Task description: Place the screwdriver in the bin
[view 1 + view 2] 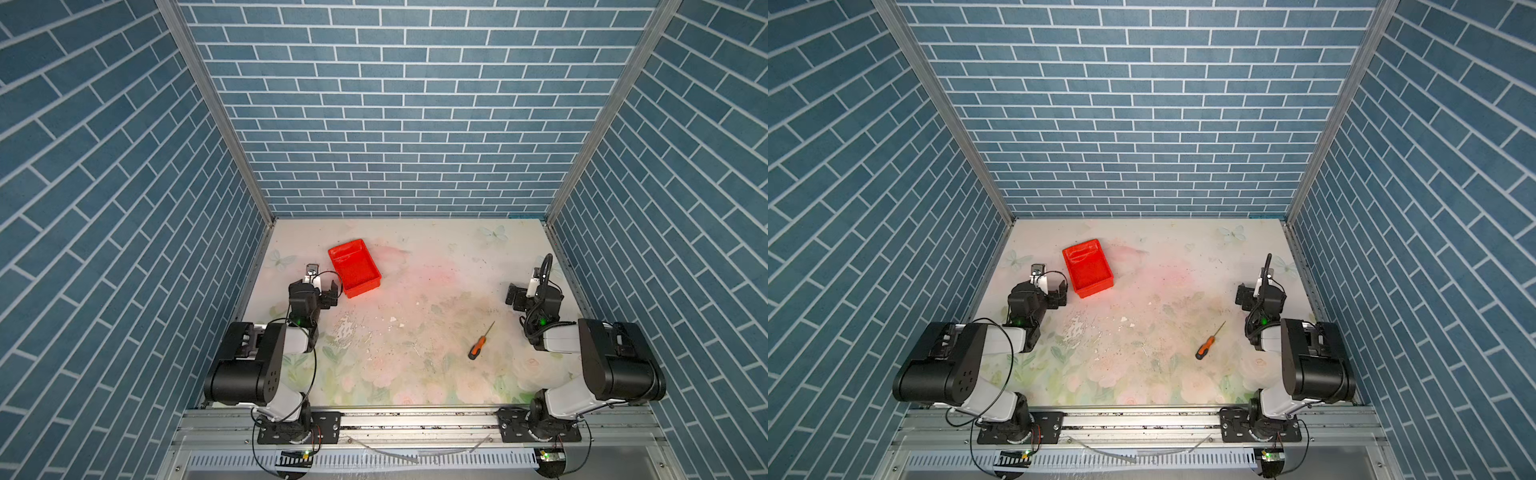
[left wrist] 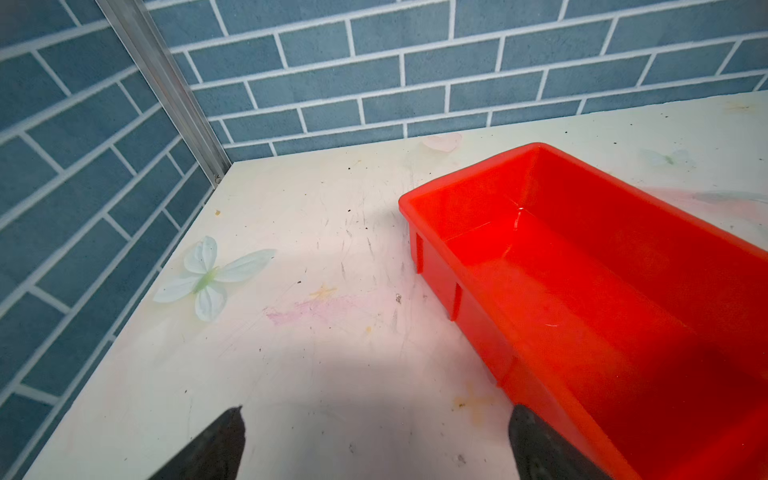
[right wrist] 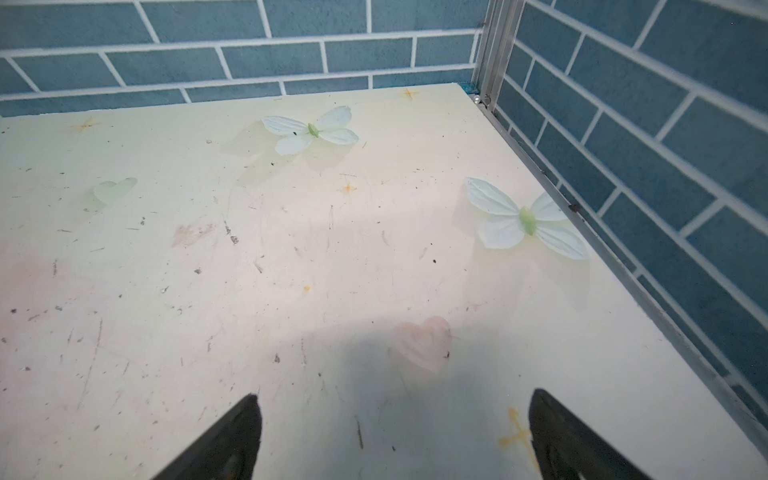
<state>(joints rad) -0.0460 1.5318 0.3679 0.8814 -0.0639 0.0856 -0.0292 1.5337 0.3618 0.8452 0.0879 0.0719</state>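
Your two top views look steeply down from high above the near edge of the tabletop (image 1: 415, 257), facing the back brick wall (image 1: 415, 104). They sit side by side, so both take in the whole cell, the bin (image 1: 354, 266) and the screwdriver (image 1: 478, 344) included, only slightly shifted sideways between them. Your left wrist camera rides low and close behind the left gripper (image 2: 378, 411), facing the back-left corner; it shares the bin with both top views. Your right wrist camera rides just as low behind the right gripper (image 3: 395, 395), facing the back-right corner; it shares that corner of the tabletop and its printed butterflies (image 3: 525, 218) with them.
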